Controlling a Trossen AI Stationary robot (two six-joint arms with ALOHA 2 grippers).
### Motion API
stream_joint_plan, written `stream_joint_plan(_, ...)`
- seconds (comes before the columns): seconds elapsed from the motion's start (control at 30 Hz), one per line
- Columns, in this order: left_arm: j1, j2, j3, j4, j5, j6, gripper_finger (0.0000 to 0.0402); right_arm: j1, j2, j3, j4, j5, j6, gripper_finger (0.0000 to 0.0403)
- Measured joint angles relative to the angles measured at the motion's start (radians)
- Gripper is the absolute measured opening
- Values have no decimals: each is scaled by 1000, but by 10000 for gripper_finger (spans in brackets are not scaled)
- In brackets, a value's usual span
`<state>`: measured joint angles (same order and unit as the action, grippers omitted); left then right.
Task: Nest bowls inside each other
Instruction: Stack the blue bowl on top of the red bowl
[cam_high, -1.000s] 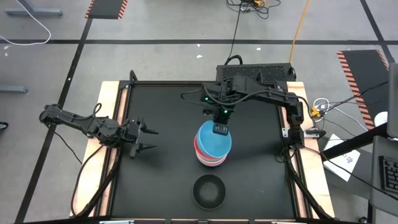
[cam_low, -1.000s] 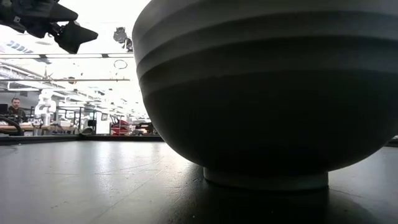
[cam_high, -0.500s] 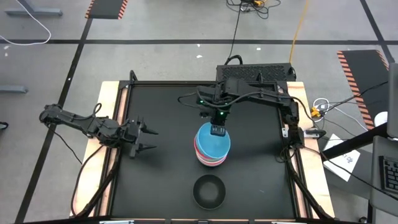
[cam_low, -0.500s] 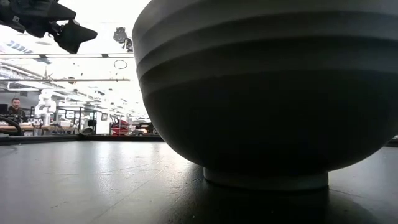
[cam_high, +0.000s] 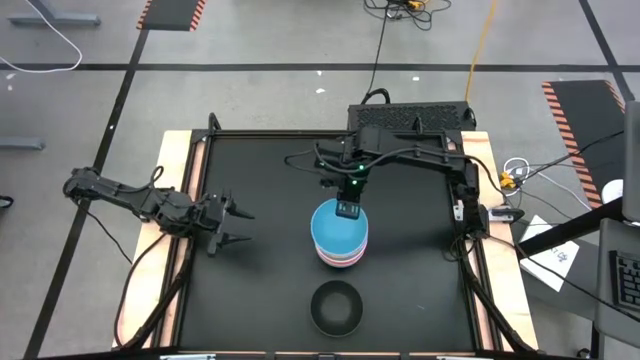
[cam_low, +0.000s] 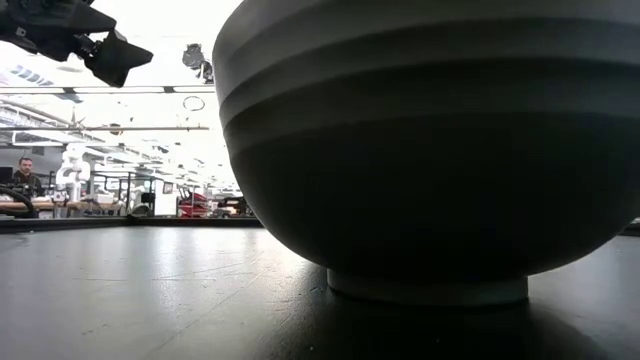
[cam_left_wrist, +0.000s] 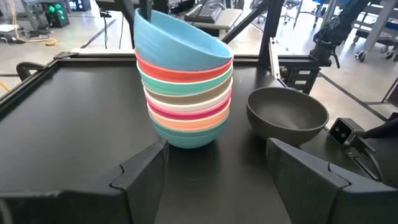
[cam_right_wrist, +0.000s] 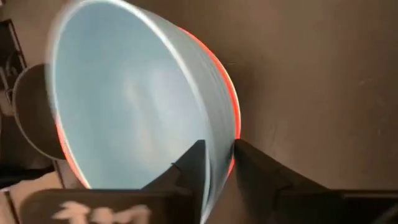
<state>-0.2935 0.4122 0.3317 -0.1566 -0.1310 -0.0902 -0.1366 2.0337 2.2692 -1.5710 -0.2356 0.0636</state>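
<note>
Nearest the front edge of the matte black table (cam_high: 260, 290) we see a single dark bowl (cam_high: 336, 306), round and smooth, standing upright on a short foot ring; it sits so close to the table-level camera that its curved side fills most of that view.

Behind it, near the table's centre, stands a stack of nested bowls (cam_left_wrist: 183, 93), smooth plastic with thin rims. From the bottom up, the bands that show are turquoise, salmon-orange, pink-red, white, olive-grey, green and a red-orange one, with a light blue bowl (cam_high: 339, 228) on top. That top bowl sits tilted rather than level.

The right gripper (cam_high: 347, 209) reaches down over the far rim of the blue bowl. Its two dark, blocky fingers (cam_right_wrist: 189, 165) straddle the thin rim, one inside and one outside, with only a narrow gap; we cannot tell whether they are pinching it.

Off to the left side of the table, well apart from the bowls, the left gripper (cam_high: 236, 226) hovers with its fingers spread wide, holding nothing.
</note>
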Motion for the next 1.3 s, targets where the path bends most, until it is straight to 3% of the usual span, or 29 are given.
stream_joint_plan(0.27,0,0,0,-11,0,-2,273,-40,-25,0,-1,4,51,156)
stream_joint_plan(0.53,0,0,0,-4,0,10,273,-60,-184,0,75,105,45,180)
stream_joint_plan(0.67,0,0,0,45,-19,2,273,44,-314,0,180,191,-5,180)
stream_joint_plan(0.77,0,0,0,109,-31,-9,273,183,-423,-45,263,291,-41,180)
stream_joint_plan(0.9,0,0,0,137,-102,-15,273,380,-585,-264,440,463,-41,180)
stream_joint_plan(1.03,0,0,0,135,-190,-23,273,489,-760,-613,610,625,7,180)
stream_joint_plan(1.3,15,57,0,141,-233,-130,273,544,-1054,-1247,1005,642,118,180)
